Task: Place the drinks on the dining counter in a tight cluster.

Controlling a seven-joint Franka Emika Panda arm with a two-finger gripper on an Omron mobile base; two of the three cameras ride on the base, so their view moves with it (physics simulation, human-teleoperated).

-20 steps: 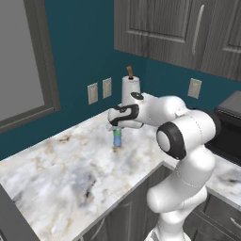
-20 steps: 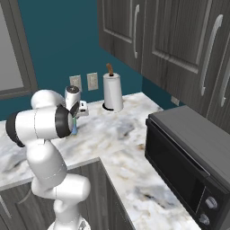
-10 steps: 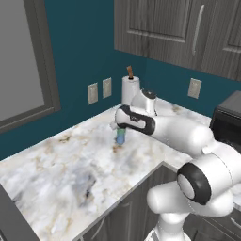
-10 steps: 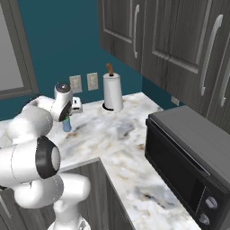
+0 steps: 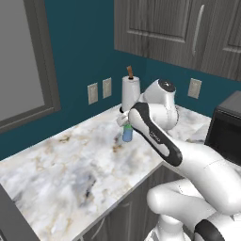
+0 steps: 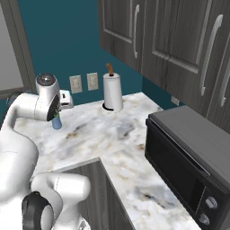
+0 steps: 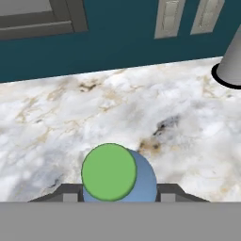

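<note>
The marble table (image 5: 70, 174) was seen running along the teal wall, unchanged in place from the earlier frames, so the base had not driven. The black microwave (image 6: 188, 157) stood at the right end. The arm had swung over the last second: its elbow had dropped low and forward, and the forearm now stretched out over the table edge toward the wall. The paper towel roll (image 6: 112, 92) stood upright near the wall sockets, where it had been before. The gripper (image 5: 126, 123) was closed around the blue bottle (image 5: 127, 134), well apart from the roll, as earlier. In the hand view the bottle's green cap (image 7: 109, 172) sat between the fingertips. Whether the bottle touched the table could not be told.
</note>
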